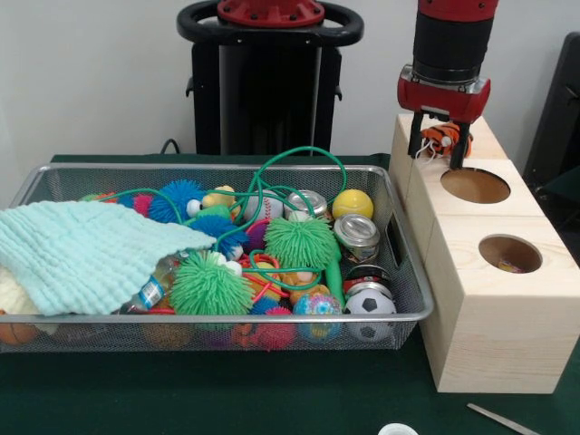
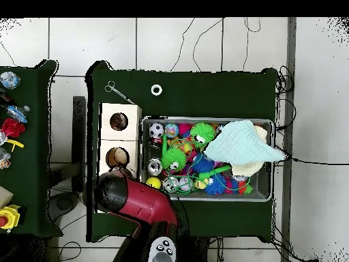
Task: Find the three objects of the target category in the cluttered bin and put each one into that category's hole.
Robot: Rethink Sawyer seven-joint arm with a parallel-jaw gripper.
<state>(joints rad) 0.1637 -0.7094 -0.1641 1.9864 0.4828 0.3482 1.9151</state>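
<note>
Gripper (image 1: 439,143) hangs over the far end of the wooden box (image 1: 494,317), its two dark fingers open around a small orange striped plush toy (image 1: 443,137) that looks like a tiger. The toy rests on the box's top face, beyond the middle hole (image 1: 475,185); the far hole that it may be meant for is hidden behind the fingers in the front view and under the arm in the overhead view.

The step in hand appears to be the drop. The dangling whitish thread or tag below the toy could catch on a finger.

Beside the box, the wire mesh bin (image 1: 410,281) is crowded: green spiky balls (image 1: 209,285), a yellow ball (image 1: 352,204), a small soccer ball (image 1: 370,303), tin cans (image 1: 357,234), a green cord (image 1: 299,159) and a pale green cloth (image 1: 86,254) draped over the end farthest from the box, which may hide further targets.

Box and bin stand on a dark green table cover (image 1: 272,390). Near the box lie a metal tool (image 2: 116,89) and a white ring (image 2: 157,89). Around the table is a light tiled floor (image 2: 204,41), with a second cluttered green table (image 2: 27,136) on the box's side.
</note>
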